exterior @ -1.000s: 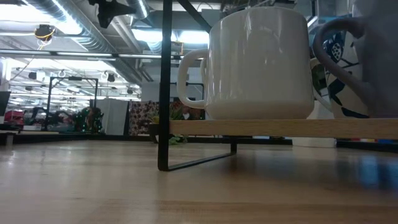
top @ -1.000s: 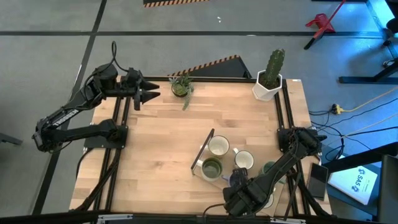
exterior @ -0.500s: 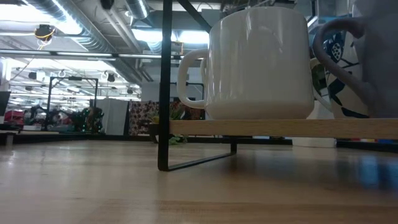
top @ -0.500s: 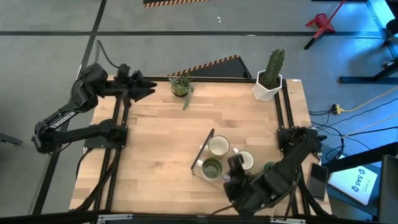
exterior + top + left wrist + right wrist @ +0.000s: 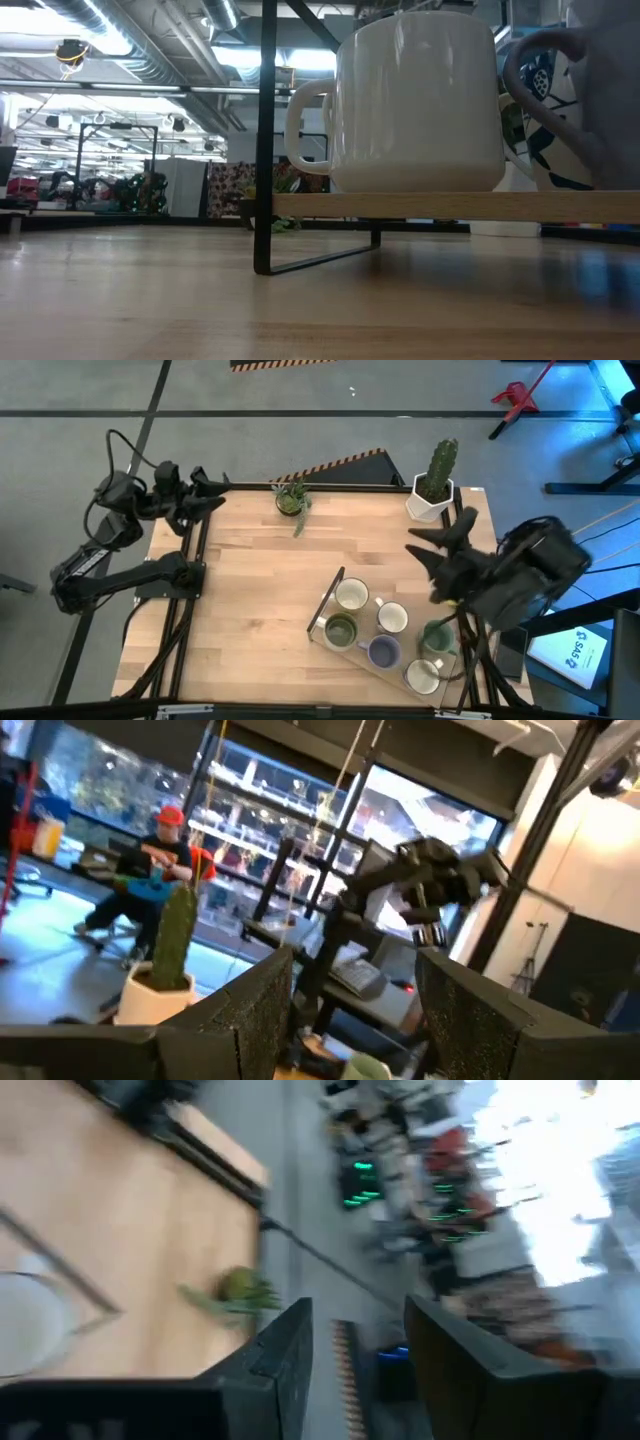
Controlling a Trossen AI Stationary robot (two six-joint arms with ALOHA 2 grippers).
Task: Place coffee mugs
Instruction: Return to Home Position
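Six coffee mugs stand on a low wooden rack [image 5: 330, 642] at the table's near right: a white mug [image 5: 351, 595], an olive green mug [image 5: 341, 629], a second white mug [image 5: 392, 618], a lavender mug [image 5: 383, 652], a teal mug [image 5: 437, 637] and a third white mug [image 5: 423, 676]. The low view shows several mugs on the rack's board [image 5: 450, 205]. My right gripper [image 5: 435, 532] is open and empty, raised above the table's right side, beyond the mugs. My left gripper [image 5: 222, 494] is open and empty at the far left corner.
A white angular pot with a cactus [image 5: 432, 488] stands at the far right corner, and a small leafy plant [image 5: 291, 498] stands at the far edge. The rack's black wire frame [image 5: 265, 140] rises on its left side. Bare wood lies left of the rack.
My right gripper has risen from over the lavender mug at the rack's near end and swung up toward the table's far right. The lavender mug and the near white mug now show, standing on the rack. My left gripper has drawn back toward the table's far left corner.
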